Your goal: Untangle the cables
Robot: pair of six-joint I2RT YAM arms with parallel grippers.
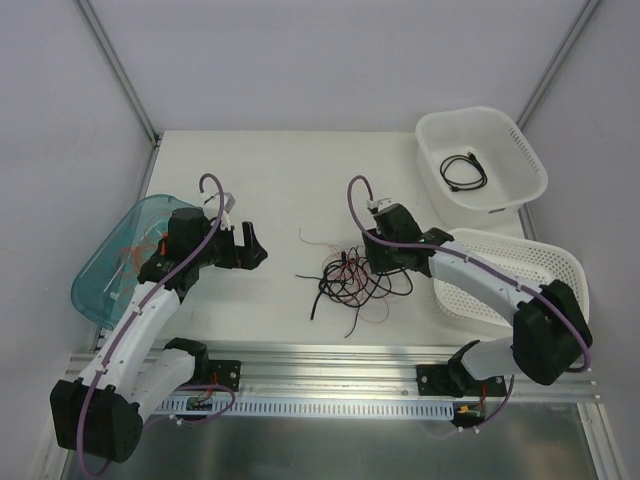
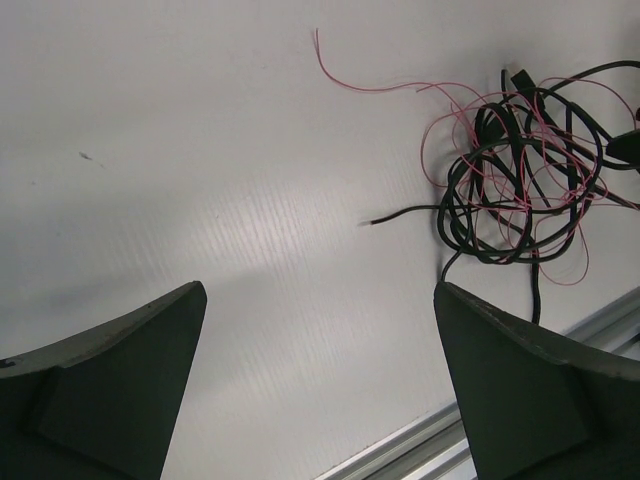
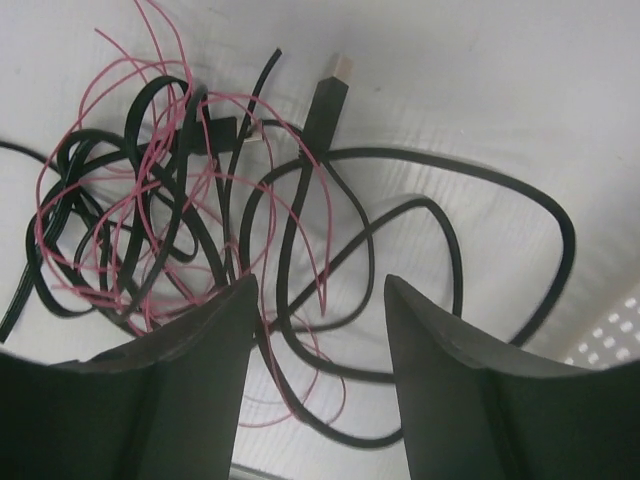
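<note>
My right gripper [image 3: 318, 290] spreads astride the cables [image 1: 352, 282] (back from the front rail [image 1: 330, 352]). My left gripper [image 2: 320, 300] gapes over open table [image 1: 270, 180] beside them.

A white tub [image 1: 528, 162] stands at the far right corner of the tabletop [image 1: 270, 180]. Nearer, a white perforated basket [image 1: 530, 262] overhangs the right edge. A tilted, see-through teal bin [image 1: 105, 275] sits at the left edge, with something orange [image 1: 137, 255] inside.
</note>
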